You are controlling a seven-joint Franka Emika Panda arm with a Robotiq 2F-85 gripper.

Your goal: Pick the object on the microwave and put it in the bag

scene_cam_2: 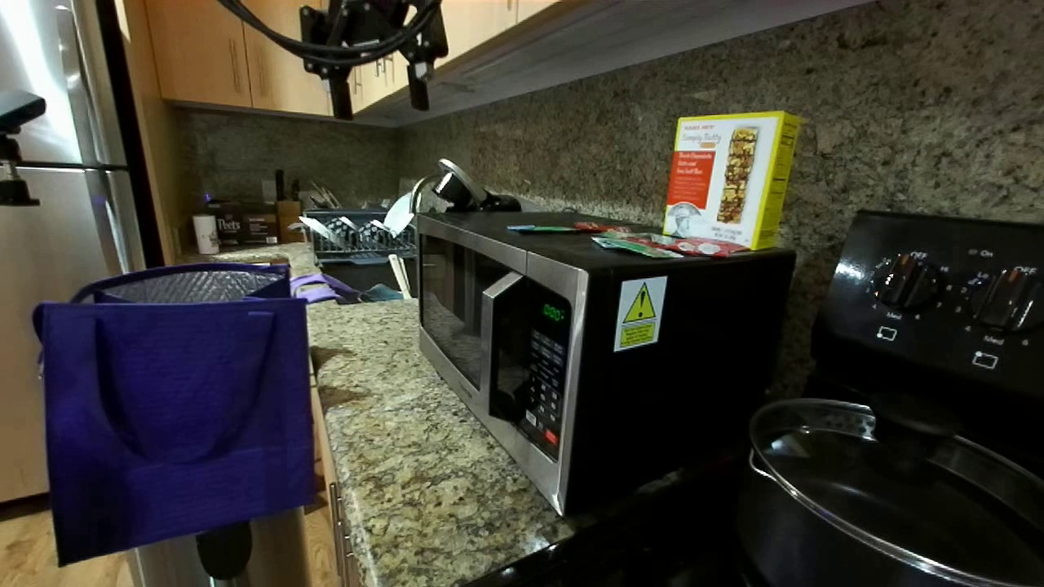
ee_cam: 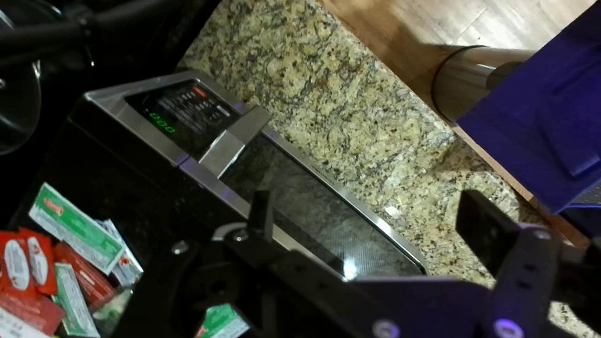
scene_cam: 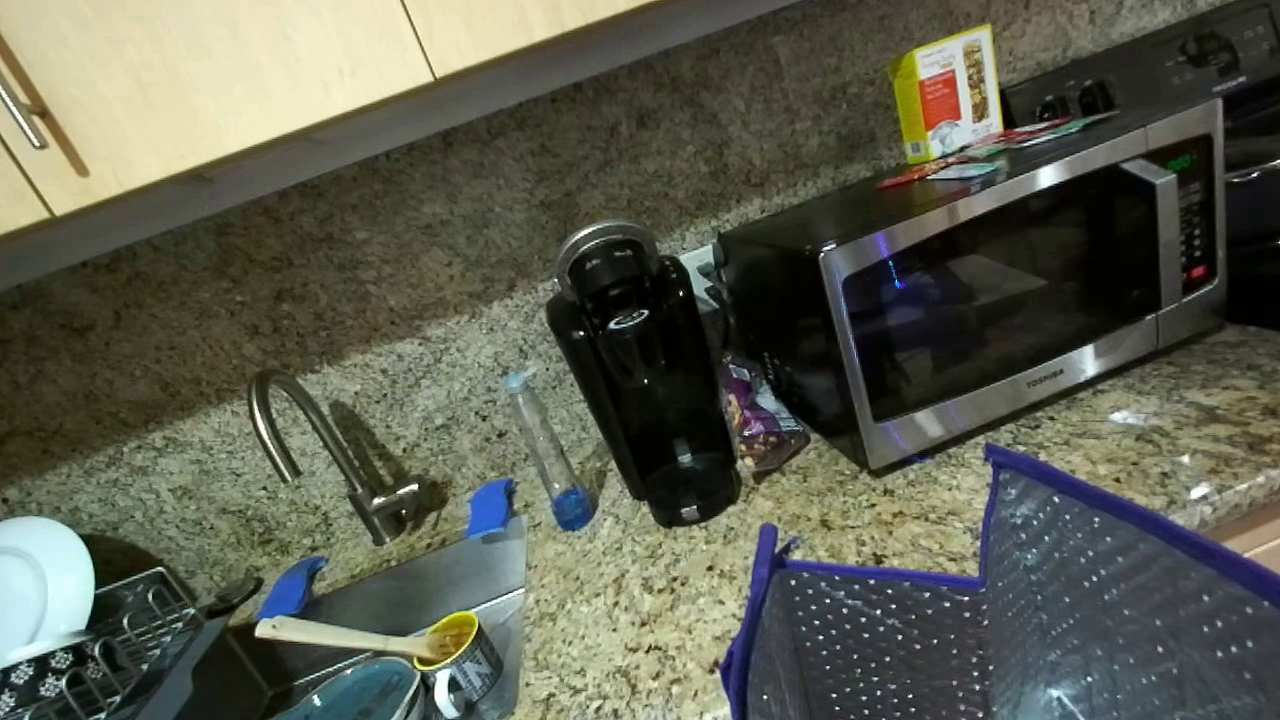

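The silver and black microwave [scene_cam: 1000, 290] stands on the granite counter; it also shows in an exterior view [scene_cam_2: 685, 342] and the wrist view [ee_cam: 319, 206]. On its top stand a yellow and white snack-bar box [scene_cam: 948, 95] [scene_cam_2: 730, 175] and several flat red and green packets [scene_cam_2: 652, 243] [ee_cam: 75, 227]. The box is out of the wrist view. The purple-trimmed bag [scene_cam_2: 179, 391] [ee_cam: 554, 117] is open at the top, its grey lining [scene_cam: 870, 640] showing. My gripper [scene_cam_2: 379, 96] [ee_cam: 371, 213] is open and empty, above the microwave and apart from everything.
A black coffee maker [scene_cam: 650, 390], a clear bottle [scene_cam: 548, 450] and a snack bag [scene_cam: 760, 420] stand beside the microwave. The sink faucet [scene_cam: 315, 420] is farther along. A lidded pot [scene_cam_2: 889, 497] sits on the stove. Wall cabinets [scene_cam: 220, 90] hang above the counter.
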